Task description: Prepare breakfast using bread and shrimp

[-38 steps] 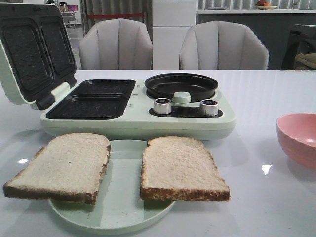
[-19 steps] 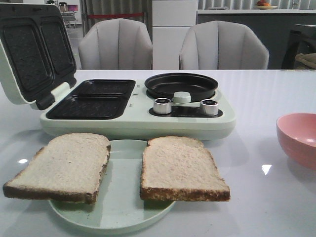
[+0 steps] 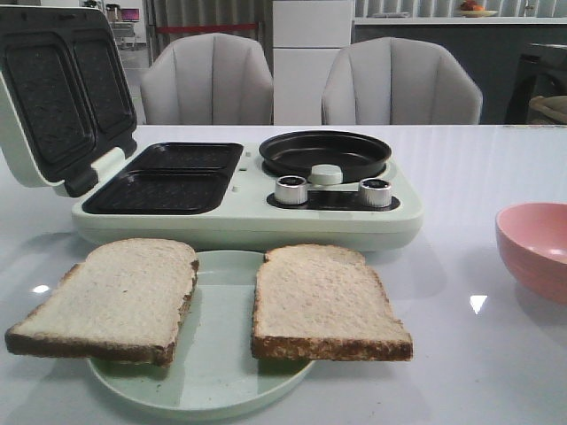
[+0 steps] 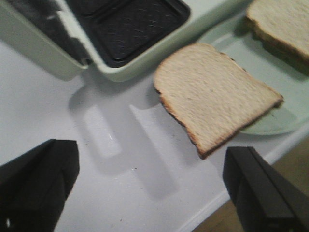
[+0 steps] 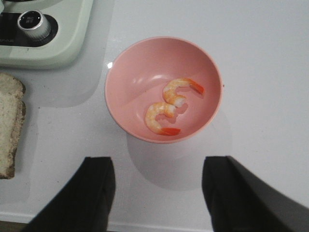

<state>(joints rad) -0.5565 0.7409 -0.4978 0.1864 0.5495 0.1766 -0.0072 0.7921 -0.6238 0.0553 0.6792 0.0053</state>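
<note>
My left claw hangs wide open and empty over bare table, near a bread slice overhanging the plate. My right claw, equally spread and empty, hovers above two shrimp in the bowl.

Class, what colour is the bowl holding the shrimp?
Pink. The bowl shows best in the right wrist view, with two shrimp inside.

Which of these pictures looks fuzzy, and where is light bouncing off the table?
The left wrist view is the soft one: the bread slice and the black baking plates look smeared. The right wrist view is sharp, showing two shrimp in the pink bowl. In the front view, small bright glints sit on the glossy table.
</note>
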